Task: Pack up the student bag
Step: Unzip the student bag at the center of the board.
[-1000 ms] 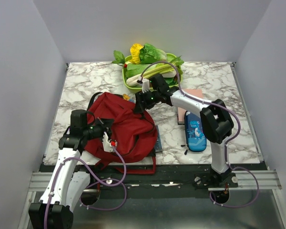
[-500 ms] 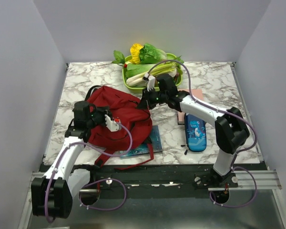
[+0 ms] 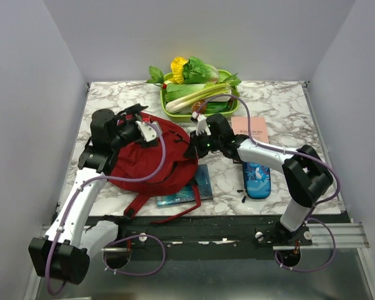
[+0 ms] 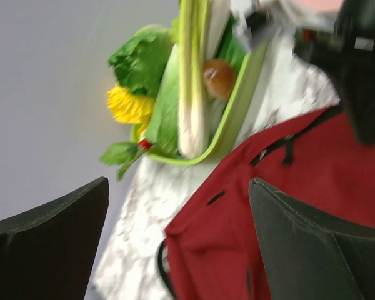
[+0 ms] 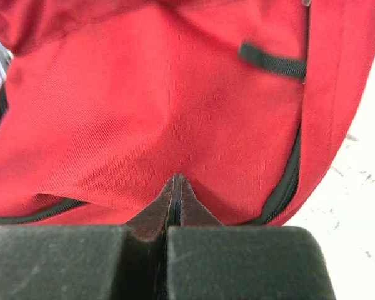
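Hovering over the upper left part of the bag (image 3: 151,164), the left gripper (image 4: 178,184) is spread wide with nothing between its fingers. The bag lies left of centre on the marble table (image 3: 287,100), its lower right edge over a teal book (image 3: 194,190). At the bag's right edge the right gripper (image 5: 177,182) is clenched on a pinch of red fabric. A blue pencil case (image 3: 256,176) lies right of centre.
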Controlling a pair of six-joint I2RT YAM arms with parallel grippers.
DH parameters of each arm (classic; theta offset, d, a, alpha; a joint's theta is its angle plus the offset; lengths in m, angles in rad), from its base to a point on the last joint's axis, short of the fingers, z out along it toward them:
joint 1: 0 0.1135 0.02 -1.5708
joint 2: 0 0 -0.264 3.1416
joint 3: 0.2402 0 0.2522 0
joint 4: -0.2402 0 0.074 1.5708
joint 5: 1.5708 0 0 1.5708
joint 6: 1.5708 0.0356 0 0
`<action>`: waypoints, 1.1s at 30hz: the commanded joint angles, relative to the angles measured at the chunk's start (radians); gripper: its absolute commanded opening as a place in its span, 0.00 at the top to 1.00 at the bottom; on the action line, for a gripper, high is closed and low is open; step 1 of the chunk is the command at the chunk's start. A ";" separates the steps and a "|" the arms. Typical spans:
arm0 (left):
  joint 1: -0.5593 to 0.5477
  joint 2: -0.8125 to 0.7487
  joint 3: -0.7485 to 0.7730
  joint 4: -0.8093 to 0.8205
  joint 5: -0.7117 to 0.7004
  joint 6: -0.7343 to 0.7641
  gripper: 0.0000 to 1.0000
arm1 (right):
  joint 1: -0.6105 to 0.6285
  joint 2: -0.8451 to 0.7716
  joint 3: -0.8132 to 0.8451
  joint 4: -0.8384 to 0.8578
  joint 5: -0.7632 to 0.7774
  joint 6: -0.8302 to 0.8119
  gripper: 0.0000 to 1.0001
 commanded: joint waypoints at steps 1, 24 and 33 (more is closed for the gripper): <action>-0.099 0.131 0.088 0.001 -0.003 -0.339 0.01 | 0.047 -0.037 -0.118 0.064 0.036 0.034 0.99; -0.206 0.675 0.258 -0.235 -0.043 0.052 0.14 | 0.076 -0.034 -0.319 0.273 0.013 0.151 0.99; -0.212 0.825 0.415 -0.357 -0.032 0.083 0.18 | 0.076 -0.042 -0.321 0.273 0.005 0.146 0.99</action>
